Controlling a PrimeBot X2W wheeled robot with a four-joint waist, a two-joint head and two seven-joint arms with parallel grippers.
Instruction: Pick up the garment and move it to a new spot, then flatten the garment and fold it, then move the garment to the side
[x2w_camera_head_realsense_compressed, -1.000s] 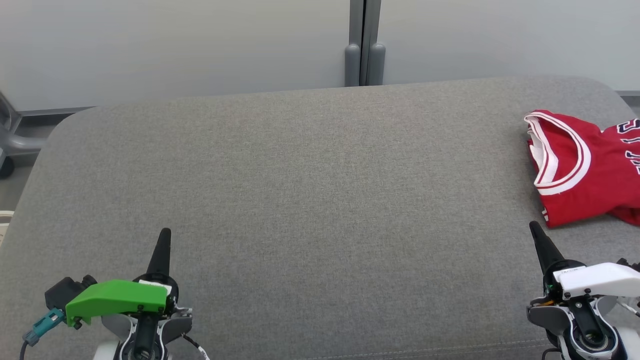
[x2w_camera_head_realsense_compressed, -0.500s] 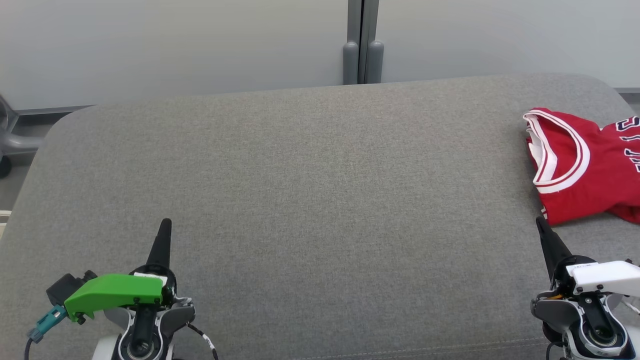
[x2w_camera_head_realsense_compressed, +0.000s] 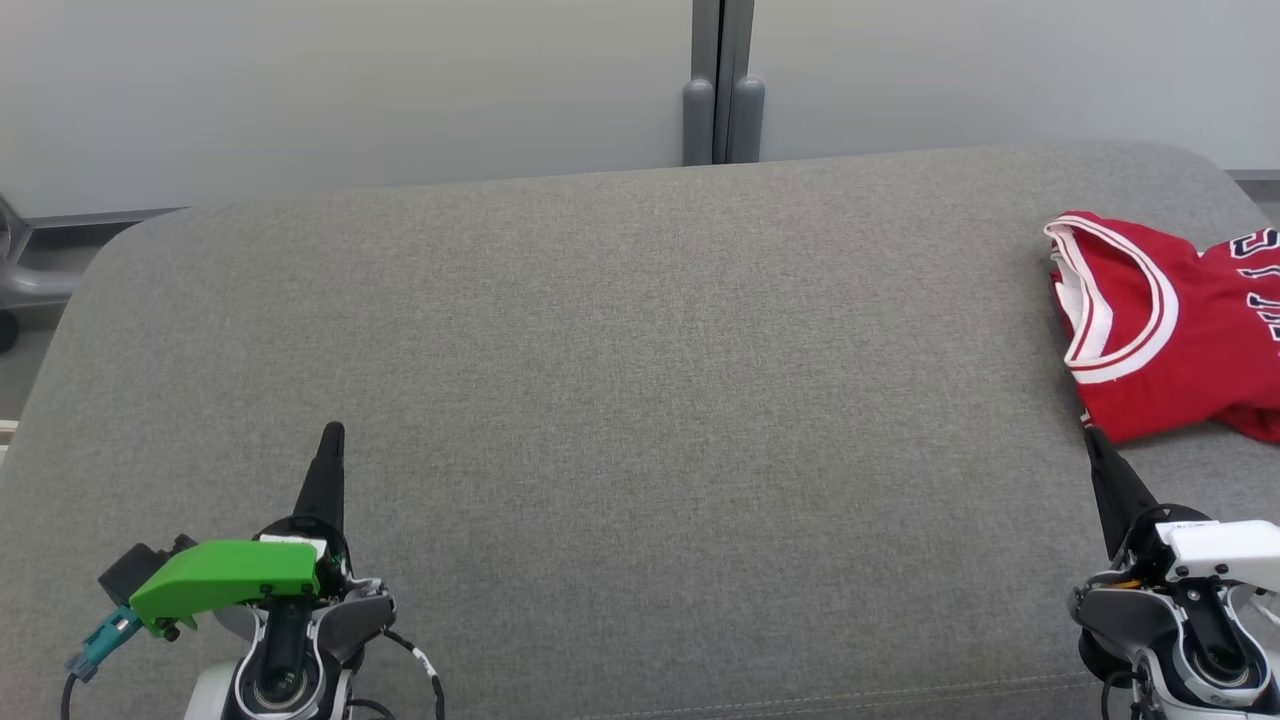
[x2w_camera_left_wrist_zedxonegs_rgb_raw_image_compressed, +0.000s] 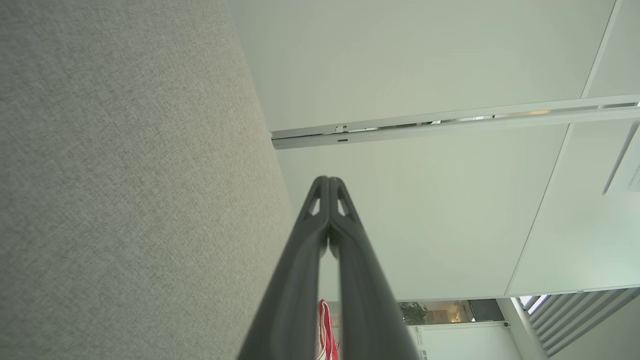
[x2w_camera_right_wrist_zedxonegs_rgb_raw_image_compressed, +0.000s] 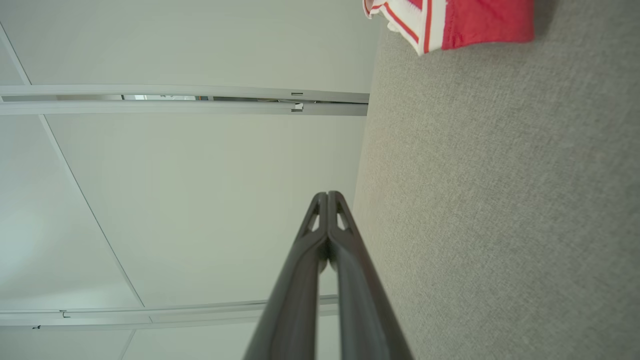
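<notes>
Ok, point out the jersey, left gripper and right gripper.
red jersey (x2w_camera_head_realsense_compressed: 1205, 345), head view, on the red body fabric beside the collar.
left gripper (x2w_camera_head_realsense_compressed: 331, 432), head view, at its closed tip.
right gripper (x2w_camera_head_realsense_compressed: 1095, 445), head view, at its closed tip.

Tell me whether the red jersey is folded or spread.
Folded, not spread: the red jersey lies compact at the right end of the grey cushion, layers stacked at its collar; its far side is cut off.

Left pincer (x2w_camera_head_realsense_compressed: 332, 432), right pincer (x2w_camera_head_realsense_compressed: 1092, 438) farther forward.
</notes>
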